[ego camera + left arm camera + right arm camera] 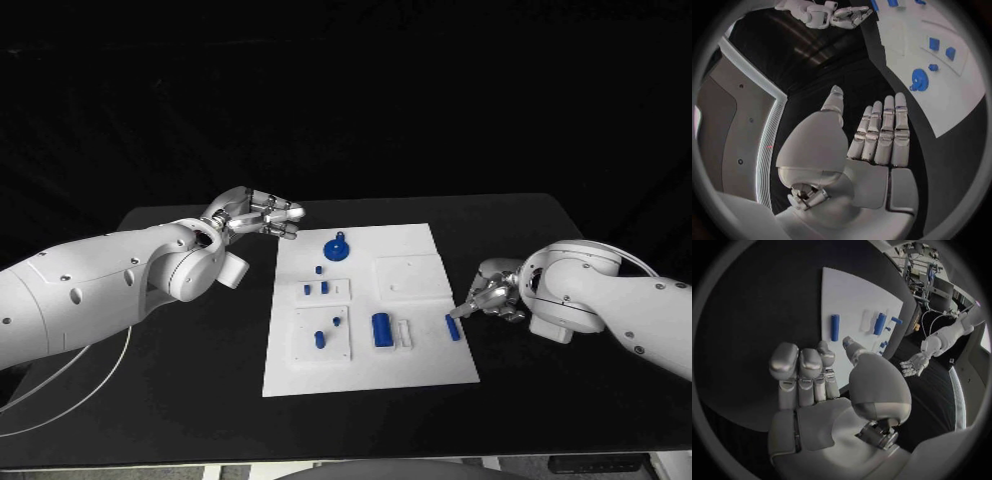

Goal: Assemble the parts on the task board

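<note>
1. We judge the step in hand to be picking up the blue rod (453, 329) lying at the task board's (433, 375) right edge, just beside our right hand (493, 298).
2. Our right hand's fingers (799, 371) are curled in and hold nothing; they should spread before closing on the rod.
3. Our left hand (260, 215) hovers released off the board's far left corner, over the desk (188, 400).
4. We should pinch the rod at mid-length, so it lifts level.

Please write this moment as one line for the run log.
left hand: open, off board | right hand: holds nothing, beside blue bar at board edge | gear: on board | stage: before grasp
</note>
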